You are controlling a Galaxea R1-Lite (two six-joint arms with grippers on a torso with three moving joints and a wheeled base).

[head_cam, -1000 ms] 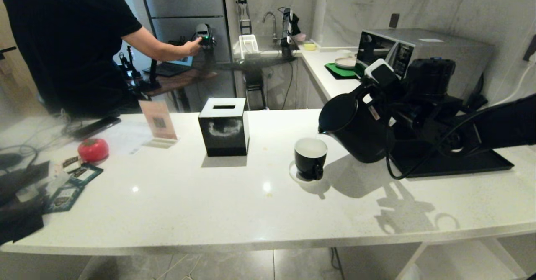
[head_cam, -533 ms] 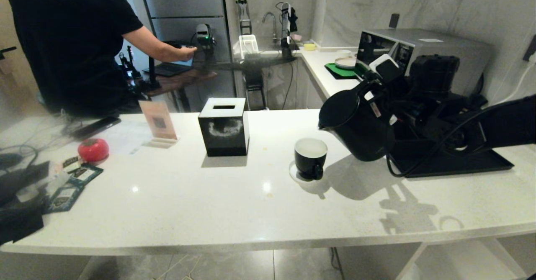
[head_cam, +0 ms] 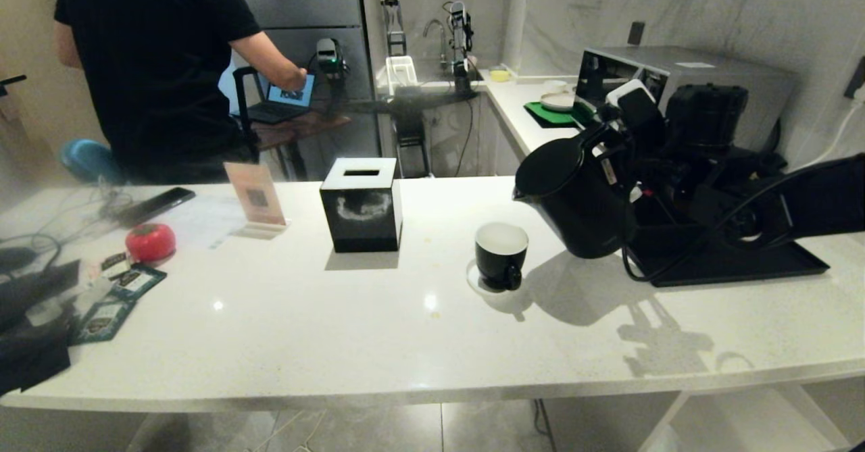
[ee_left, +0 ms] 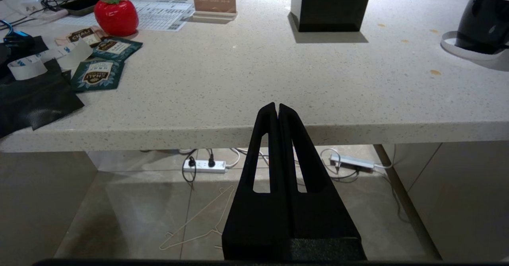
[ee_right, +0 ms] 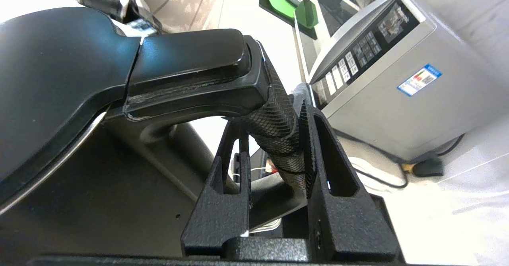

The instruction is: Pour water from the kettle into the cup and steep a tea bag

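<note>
The tall matte-black kettle (head_cam: 574, 202) hangs just right of the cup, leaning slightly, its spout pointing left and above the cup's rim. My right gripper (ee_right: 274, 119) is shut on the kettle's textured loop handle (ee_right: 278, 138); in the head view it (head_cam: 632, 161) sits behind the kettle. The kettle's lid (ee_right: 51, 71) and body fill the left side of the right wrist view. The small black cup (head_cam: 501, 255) with a white inside stands on a white coaster; it also shows in the left wrist view (ee_left: 483, 23). Tea bag packets (head_cam: 108, 313) lie at the counter's left end. My left gripper (ee_left: 277, 107) is shut and empty, parked below the counter's front edge.
A black cube tissue box (head_cam: 361, 202) stands left of the cup. A black tray (head_cam: 736, 266) and a steel appliance (head_cam: 682, 77) are behind the kettle. A red tomato-shaped thing (head_cam: 150, 241), a card stand (head_cam: 255, 195) and a phone (head_cam: 152, 203) lie left. A person (head_cam: 155, 67) stands beyond the counter.
The kettle has tipped back toward upright and its spout has risen away from the cup. The person behind the counter has stepped right and drawn the arm in.
</note>
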